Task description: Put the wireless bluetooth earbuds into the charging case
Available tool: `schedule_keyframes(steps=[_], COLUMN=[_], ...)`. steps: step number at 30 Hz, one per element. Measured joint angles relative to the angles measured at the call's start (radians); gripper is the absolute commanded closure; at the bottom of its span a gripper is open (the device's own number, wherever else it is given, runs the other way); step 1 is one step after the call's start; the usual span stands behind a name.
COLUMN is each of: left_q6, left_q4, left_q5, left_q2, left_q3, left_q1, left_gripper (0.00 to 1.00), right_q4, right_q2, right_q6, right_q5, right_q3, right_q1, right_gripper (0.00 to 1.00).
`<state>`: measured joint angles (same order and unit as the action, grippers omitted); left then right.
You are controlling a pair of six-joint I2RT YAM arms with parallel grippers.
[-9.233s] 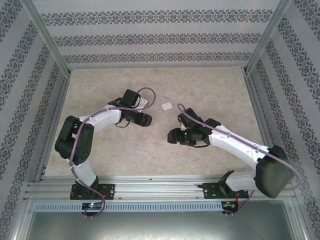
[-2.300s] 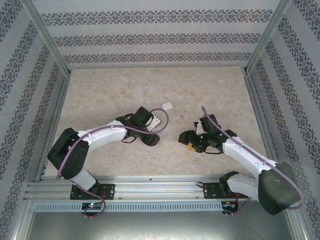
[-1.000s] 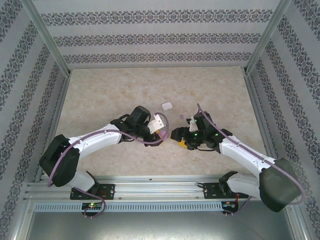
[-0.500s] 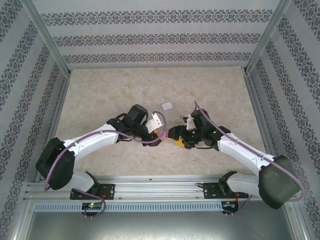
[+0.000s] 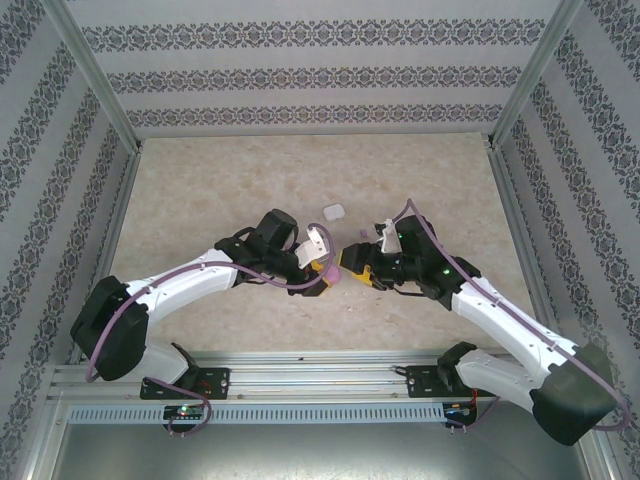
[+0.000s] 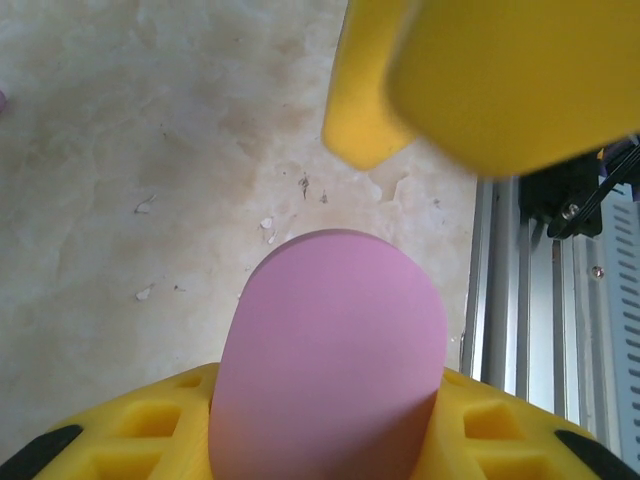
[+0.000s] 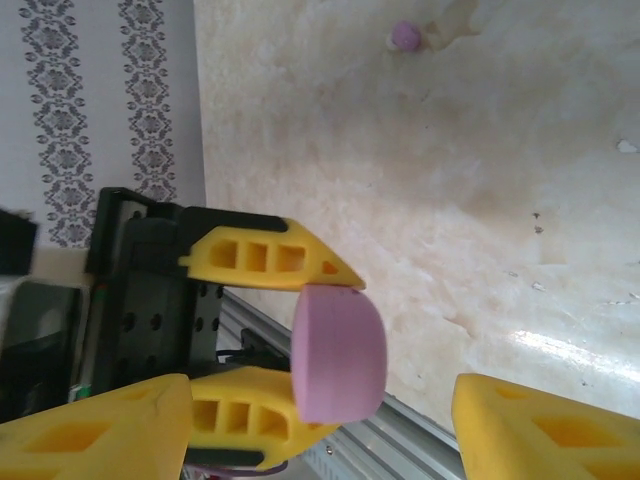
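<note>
Top external view has the two arms reaching toward each other over the middle of the beige tabletop (image 5: 220,180), their tips just beside one another. The left tool (image 5: 318,268) is clamped on a pink charging case (image 5: 327,273), holding it off the surface with its rounded end pointing right toward the right tool (image 5: 352,266). From the left wrist, the case (image 6: 328,360) stands up between the yellow fingers (image 6: 130,435), and a yellow finger of the right tool (image 6: 480,70) hangs beyond it, apart from it. From the right wrist, the right tool's jaws stand wide apart and hold nothing; the pink case (image 7: 338,350) sits ahead in the gap between them, pinched by the left tool's fingers (image 7: 265,255). One tiny pinkish earbud (image 7: 405,36) lies on the tabletop well beyond the case, too small to make out its shape. A white case (image 5: 333,212) rests shut on the tabletop just far of both tools, touching neither.
</note>
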<state>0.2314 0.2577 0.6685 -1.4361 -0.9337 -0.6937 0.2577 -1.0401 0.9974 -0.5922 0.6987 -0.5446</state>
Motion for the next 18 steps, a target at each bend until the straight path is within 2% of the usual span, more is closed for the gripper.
schedule_keyframes(steps=[3, 6, 10, 12, 14, 16, 18], left_q6=[-0.006, -0.014, -0.015, -0.014, -0.014, -0.014, -0.015], left_q4=[-0.011, -0.016, -0.020, -0.019, -0.019, -0.019, -0.019], left_q5=[0.013, 0.013, 0.012, 0.006, -0.008, -0.018, -0.029], left_q2=[0.011, 0.029, 0.052, 0.070, 0.090, 0.106, 0.127], left_q3=[0.000, 0.001, 0.008, 0.018, 0.028, 0.034, 0.043], left_q1=[0.000, 0.000, 0.000, 0.000, 0.000, 0.000, 0.000], left_gripper=[0.80, 0.80, 0.80, 0.78, 0.73, 0.65, 0.49], right_q4=[-0.001, -0.016, -0.035, -0.042, -0.048, -0.059, -0.073], right_q2=[-0.042, -0.074, -0.103, -0.104, -0.104, -0.104, -0.104], right_q6=[0.000, 0.003, -0.001, 0.003, 0.010, 0.018, 0.026], right_q5=[-0.002, -0.014, -0.032, -0.037, -0.043, -0.050, -0.053], right_q3=[0.000, 0.004, 0.042, 0.052, 0.054, 0.054, 0.054], right_q1=[-0.019, -0.040, -0.065, -0.074, -0.076, -0.079, -0.085], right_gripper=[0.34, 0.43, 0.66, 0.75, 0.81, 0.81, 0.82])
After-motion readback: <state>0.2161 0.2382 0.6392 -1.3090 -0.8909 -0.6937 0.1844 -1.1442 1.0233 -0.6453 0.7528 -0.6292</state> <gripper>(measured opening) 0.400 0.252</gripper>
